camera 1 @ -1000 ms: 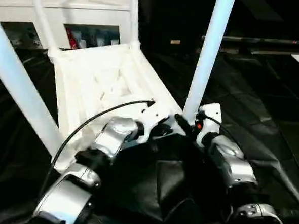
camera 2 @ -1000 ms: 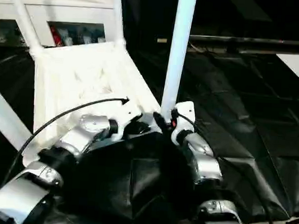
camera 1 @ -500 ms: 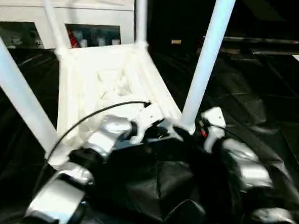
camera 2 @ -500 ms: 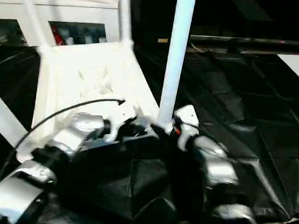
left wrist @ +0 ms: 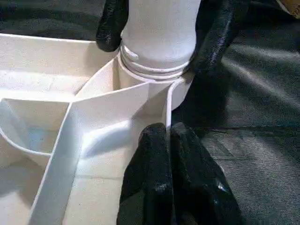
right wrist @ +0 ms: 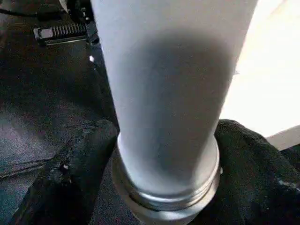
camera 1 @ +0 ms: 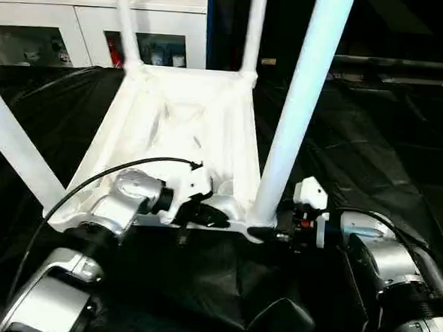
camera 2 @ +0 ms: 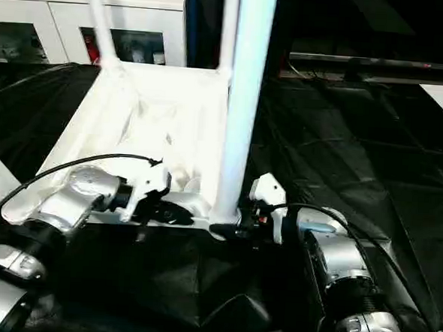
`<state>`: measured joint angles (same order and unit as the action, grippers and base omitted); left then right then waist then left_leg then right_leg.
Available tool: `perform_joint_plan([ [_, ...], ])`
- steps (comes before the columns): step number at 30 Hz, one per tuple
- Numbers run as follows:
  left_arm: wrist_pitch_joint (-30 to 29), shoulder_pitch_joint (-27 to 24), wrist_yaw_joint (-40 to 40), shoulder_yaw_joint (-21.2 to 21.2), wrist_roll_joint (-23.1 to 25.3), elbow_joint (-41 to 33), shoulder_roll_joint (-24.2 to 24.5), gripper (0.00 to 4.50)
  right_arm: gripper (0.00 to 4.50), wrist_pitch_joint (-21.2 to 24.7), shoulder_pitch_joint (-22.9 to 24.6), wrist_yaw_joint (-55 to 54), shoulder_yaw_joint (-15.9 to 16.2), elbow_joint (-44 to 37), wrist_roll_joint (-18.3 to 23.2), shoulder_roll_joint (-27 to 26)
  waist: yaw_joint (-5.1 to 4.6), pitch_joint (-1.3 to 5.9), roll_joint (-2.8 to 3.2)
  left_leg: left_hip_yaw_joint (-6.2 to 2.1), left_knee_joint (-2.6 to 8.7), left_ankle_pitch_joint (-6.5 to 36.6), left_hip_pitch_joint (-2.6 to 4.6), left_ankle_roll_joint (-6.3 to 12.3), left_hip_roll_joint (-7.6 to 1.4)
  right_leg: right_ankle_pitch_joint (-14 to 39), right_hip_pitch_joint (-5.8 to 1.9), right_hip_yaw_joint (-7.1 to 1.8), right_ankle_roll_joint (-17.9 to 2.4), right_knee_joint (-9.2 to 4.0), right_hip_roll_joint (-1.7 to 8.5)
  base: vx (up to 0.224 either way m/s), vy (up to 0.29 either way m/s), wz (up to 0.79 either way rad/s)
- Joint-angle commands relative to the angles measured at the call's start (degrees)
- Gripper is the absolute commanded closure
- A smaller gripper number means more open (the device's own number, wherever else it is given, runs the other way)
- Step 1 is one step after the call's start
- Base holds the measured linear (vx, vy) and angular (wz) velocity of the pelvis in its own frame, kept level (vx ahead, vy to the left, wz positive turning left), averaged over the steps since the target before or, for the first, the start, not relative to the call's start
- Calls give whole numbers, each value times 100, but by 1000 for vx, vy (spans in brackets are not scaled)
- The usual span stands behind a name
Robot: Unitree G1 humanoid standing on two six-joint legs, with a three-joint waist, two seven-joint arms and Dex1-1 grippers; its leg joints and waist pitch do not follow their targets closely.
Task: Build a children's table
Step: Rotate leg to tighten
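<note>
I am seeing my left claw (left wrist: 171, 140) clenching on the near rim of the upturned white tabletop (camera 1: 186, 126), which is lying on black sheeting (camera 1: 372, 168). My right claw (right wrist: 164, 154) is straddling the near-right leg (camera 1: 296, 110) at its socket. Three more legs are standing beyond.

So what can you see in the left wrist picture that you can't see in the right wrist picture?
Left wrist view: the left gripper pinching the tabletop's thin edge, plus the ribs on its underside.
Right wrist view: a black toothed strip that is part of the left gripper.
Both: the base of the leg, with the right gripper around it, one finger on each side.
</note>
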<state>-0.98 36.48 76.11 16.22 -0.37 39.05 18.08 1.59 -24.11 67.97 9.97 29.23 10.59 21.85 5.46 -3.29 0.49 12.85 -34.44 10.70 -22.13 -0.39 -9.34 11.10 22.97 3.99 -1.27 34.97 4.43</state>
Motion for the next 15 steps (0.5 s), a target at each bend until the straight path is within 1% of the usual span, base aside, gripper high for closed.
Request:
perform_joint_plan([
  [1, 19, 7, 214, 34, -229, -269, -52, 450, 106, 49, 28, 16, 93, -71, -58, 4, 2, 377, -77, -266, 407, 1032, 144, 316, -494, 1246, -241, -324, -1299, -434, 551, 0, 0, 0],
  [2, 30, -4, 210, 28, -232, -286, -60, 450, 106, 67, 35, 27, 99, -88, -34, 7, 1, 376, -78, -265, 405, 1020, 141, 321, -491, 1235, -242, -325, -1297, -434, 552, 0, 0, 0],
  [3, 29, -11, 212, 21, -238, -298, -69, 450, 118, 78, 39, 40, 96, -95, -10, 5, 3, 380, -68, -268, 406, 999, 147, 321, -498, 1203, -241, -324, -1302, -431, 553, 0, 0, 0],
  [6, 34, -30, 196, 15, -245, -327, -91, 450, 152, 63, 51, 56, 81, -92, 13, -2, 4, 384, -71, -261, 396, 958, 144, 347, -491, 1099, -241, -324, -1321, -420, 545, 0, 0, 0],
  [9, 66, -36, 111, -1, -220, -321, -113, 450, 163, 52, 72, 42, 68, -85, 6, -13, 7, 384, -64, -263, 397, 960, 147, 347, -494, 1112, -242, -321, -1315, -422, 544, 0, 0, 0],
  [12, 134, -15, -276, -55, -114, -215, -221, 450, 177, 58, 140, -182, 15, -64, -42, -80, 7, 380, -67, -261, 396, 992, 152, 330, -493, 1142, -238, -327, -1304, -434, 545, 0, 0, 0],
  [13, 134, 3, -453, -66, -60, -158, -278, 450, 178, 46, 148, -374, -12, -2, -100, -125, 6, 380, -80, -262, 397, 1001, 150, 321, -491, 1160, -239, -327, -1302, -432, 544, 0, 0, 0],
  [14, 128, 41, -734, -78, 31, -66, -359, 450, 178, 20, 150, -645, -52, 95, -180, -188, -7, 374, -97, -267, 402, 1024, 145, 299, -488, 1252, -235, -329, -1274, -442, 547, 0, 0, 0],
  [15, 100, 90, -1017, -107, 100, 31, -449, 450, 180, 3, 135, -946, -97, 202, -263, -260, -21, 357, -91, -279, 412, 1140, 156, 253, -480, 1481, -233, -327, -1235, -479, 560, 0, 0, 0],
])
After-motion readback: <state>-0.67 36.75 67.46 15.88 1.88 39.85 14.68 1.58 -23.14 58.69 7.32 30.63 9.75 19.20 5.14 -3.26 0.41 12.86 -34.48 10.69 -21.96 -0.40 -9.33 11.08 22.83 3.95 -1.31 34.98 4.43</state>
